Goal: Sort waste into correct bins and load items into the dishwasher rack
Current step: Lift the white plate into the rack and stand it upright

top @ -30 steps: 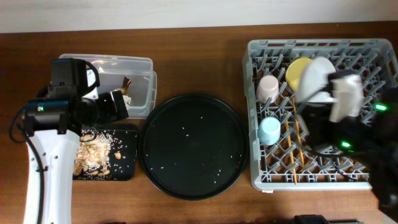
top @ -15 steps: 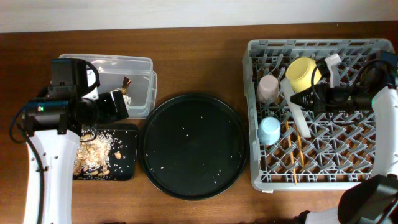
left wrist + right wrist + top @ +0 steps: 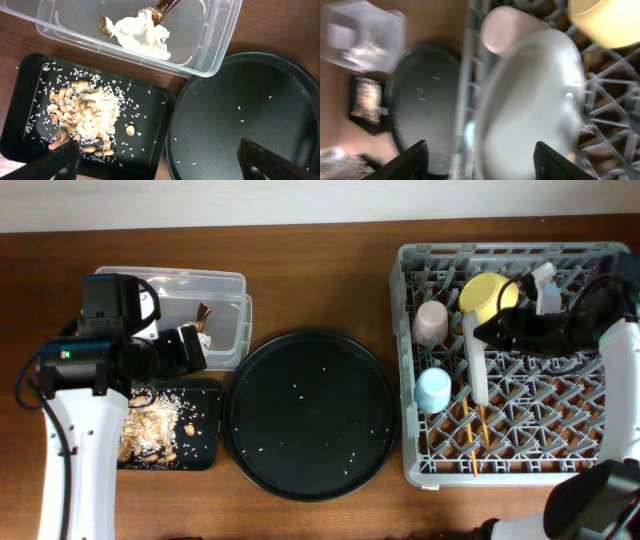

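right gripper (image 3: 480,146) spread wide, pinching nothing; plate (image 3: 530,100) just ahead of its fingers, standing on edge in dishwasher rack (image 3: 560,440); pink cup (image 3: 507,27), yellow bowl (image 3: 605,20) beyond; left gripper (image 3: 157,146) spread above shallow black tray (image 3: 20,135)

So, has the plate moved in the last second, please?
Yes: the plate has shifted from over the yellow bowl down-frame, and now stands on edge beside the blue cup.
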You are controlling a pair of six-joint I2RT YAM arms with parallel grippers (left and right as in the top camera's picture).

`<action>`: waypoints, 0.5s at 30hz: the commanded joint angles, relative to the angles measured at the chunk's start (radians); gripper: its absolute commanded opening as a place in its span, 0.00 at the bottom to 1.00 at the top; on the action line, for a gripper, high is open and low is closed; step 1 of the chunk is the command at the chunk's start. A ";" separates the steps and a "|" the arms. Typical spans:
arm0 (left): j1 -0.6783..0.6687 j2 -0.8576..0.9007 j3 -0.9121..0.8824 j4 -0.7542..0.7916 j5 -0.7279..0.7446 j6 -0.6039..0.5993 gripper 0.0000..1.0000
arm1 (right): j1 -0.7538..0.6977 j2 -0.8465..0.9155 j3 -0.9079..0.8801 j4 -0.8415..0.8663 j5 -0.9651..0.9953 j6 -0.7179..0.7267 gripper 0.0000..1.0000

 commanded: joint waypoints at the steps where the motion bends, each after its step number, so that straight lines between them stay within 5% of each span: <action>1: 0.002 -0.002 0.004 0.000 0.004 0.008 0.99 | 0.013 -0.008 0.237 -0.032 -0.124 0.090 0.68; 4: 0.002 -0.002 0.004 0.000 0.004 0.008 1.00 | 0.200 -0.013 0.427 -0.124 0.189 0.131 0.75; 6: 0.002 -0.002 0.004 0.000 0.004 0.008 0.99 | 0.386 -0.008 0.435 -0.115 0.404 0.203 0.98; 11: 0.002 -0.002 0.004 0.000 0.004 0.008 0.99 | 0.669 0.040 0.435 -0.085 0.433 0.202 0.98; 15: 0.002 -0.002 0.004 0.000 0.004 0.008 0.99 | 0.744 0.048 0.435 -0.085 0.433 0.202 0.98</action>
